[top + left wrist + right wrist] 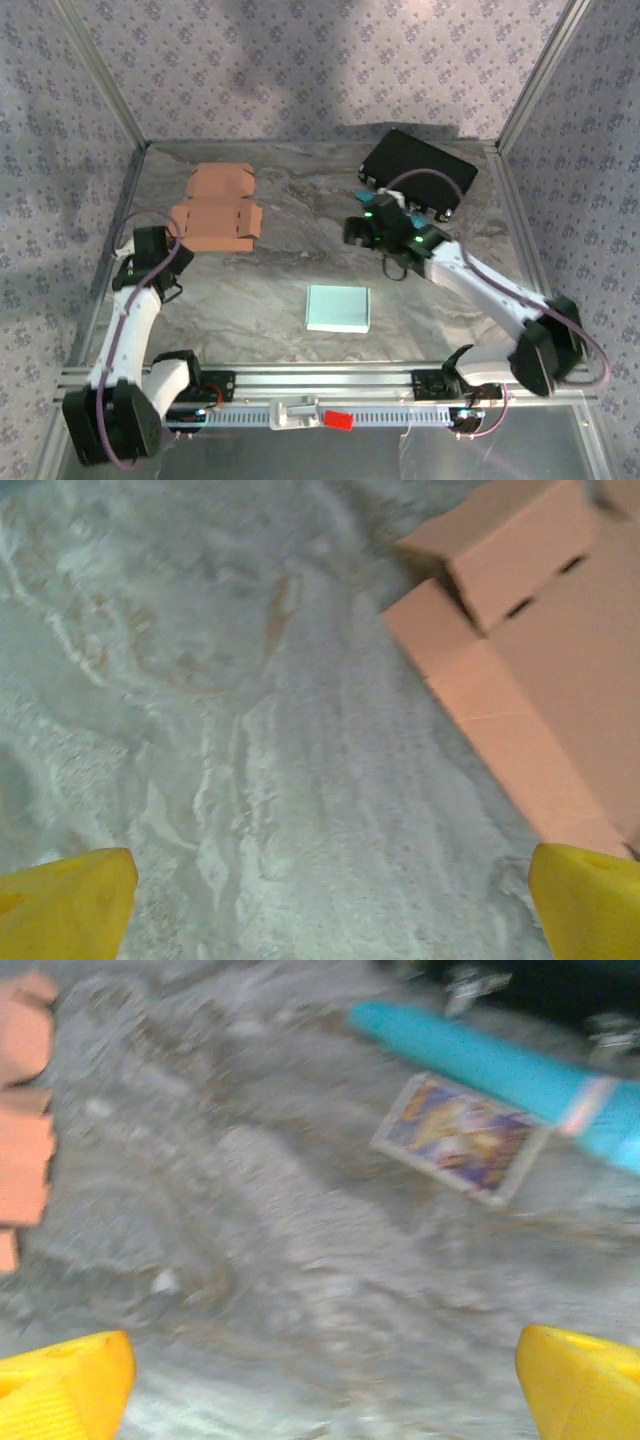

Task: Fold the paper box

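Note:
The paper box is a flat salmon-coloured cardboard blank [215, 226] lying at the back left of the table. My left gripper [160, 242] hovers at the blank's left edge. In the left wrist view its yellow fingertips [66, 908] stand wide apart over bare table, and the blank [540, 660] lies to the upper right. My right gripper [360, 230] is open near the table's middle back. Its yellow fingertips [62, 1390] have nothing between them, and the blank's edge [22, 1150] is at the far left.
A pale blue folded box [338, 308] sits at the front middle. A black case [418, 170] lies at the back right. Beside it are a teal tube [500, 1068] and a small printed card [460, 1136]. Metal frame rails edge the table.

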Motion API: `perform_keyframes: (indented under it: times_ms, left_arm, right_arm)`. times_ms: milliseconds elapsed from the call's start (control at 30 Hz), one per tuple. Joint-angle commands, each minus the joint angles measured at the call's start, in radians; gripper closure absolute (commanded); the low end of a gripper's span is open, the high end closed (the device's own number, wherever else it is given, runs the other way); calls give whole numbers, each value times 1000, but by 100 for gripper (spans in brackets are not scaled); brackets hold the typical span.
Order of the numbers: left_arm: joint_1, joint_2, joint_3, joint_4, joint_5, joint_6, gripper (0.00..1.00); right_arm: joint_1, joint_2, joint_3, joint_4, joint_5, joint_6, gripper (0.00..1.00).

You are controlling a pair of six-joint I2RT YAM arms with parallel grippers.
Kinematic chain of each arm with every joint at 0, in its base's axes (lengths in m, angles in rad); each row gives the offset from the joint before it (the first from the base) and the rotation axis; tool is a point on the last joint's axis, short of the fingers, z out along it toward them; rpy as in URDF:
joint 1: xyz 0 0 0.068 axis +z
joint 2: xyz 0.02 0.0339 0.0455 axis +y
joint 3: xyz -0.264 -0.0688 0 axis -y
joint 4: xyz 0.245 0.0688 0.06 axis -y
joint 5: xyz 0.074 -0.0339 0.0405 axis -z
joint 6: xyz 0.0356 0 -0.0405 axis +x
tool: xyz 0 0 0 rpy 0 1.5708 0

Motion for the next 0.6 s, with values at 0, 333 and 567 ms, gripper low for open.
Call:
perform_keyframes:
  times_ms: [0,333,567]
  left_arm:
    - [8,231,204,-107,41,-37,0]
    - [86,688,555,47,243,235,35]
    - [81,821,592,74,297,243,38]
  right_arm:
    - [96,126,185,-43,-43,74,1]
    - [137,340,282,109,-385,193,21]
    - [222,471,402,-110,-553,152,38]
